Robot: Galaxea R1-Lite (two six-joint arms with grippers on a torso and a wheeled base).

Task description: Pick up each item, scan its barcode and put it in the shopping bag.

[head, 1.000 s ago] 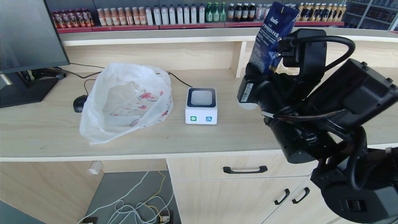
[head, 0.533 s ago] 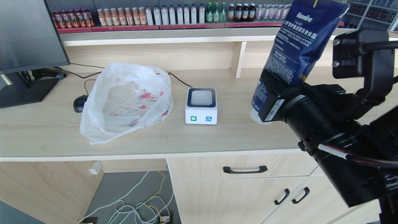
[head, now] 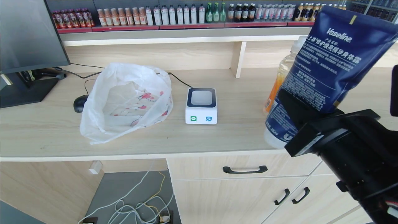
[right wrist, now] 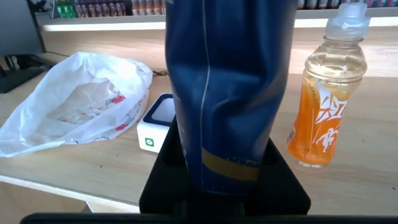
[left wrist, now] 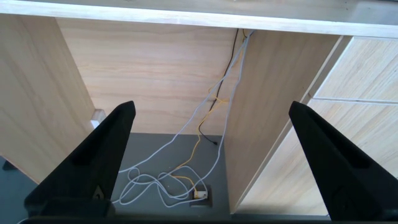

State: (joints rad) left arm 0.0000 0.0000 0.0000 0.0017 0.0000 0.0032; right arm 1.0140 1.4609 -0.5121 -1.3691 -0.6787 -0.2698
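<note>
My right gripper (head: pixel 303 116) is shut on a dark blue pouch (head: pixel 332 62), held upright and tilted above the counter's right end, close to the head camera. In the right wrist view the pouch (right wrist: pixel 230 81) stands between the fingers of that gripper (right wrist: pixel 227 171). Behind it an orange drink bottle (head: pixel 279 81) (right wrist: pixel 326 99) stands on the counter. The white shopping bag (head: pixel 124 99) (right wrist: pixel 74 106) lies open at the left. The white scanner (head: pixel 201 105) (right wrist: pixel 158 121) sits beside the bag. My left gripper (left wrist: pixel 211 168) is open in front of the counter's edge.
A monitor (head: pixel 28 34) and a black mouse (head: pixel 80 102) sit at the counter's (head: pixel 233 133) left end. A raised ledge and shelves of bottles (head: pixel 186 14) run along the back. Drawers (head: pixel 245 169) lie under the counter, and cables (left wrist: pixel 186 180) trail on the floor.
My right arm has swung right and nearer the head camera with the pouch in its grip. The orange bottle behind it has come into sight.
</note>
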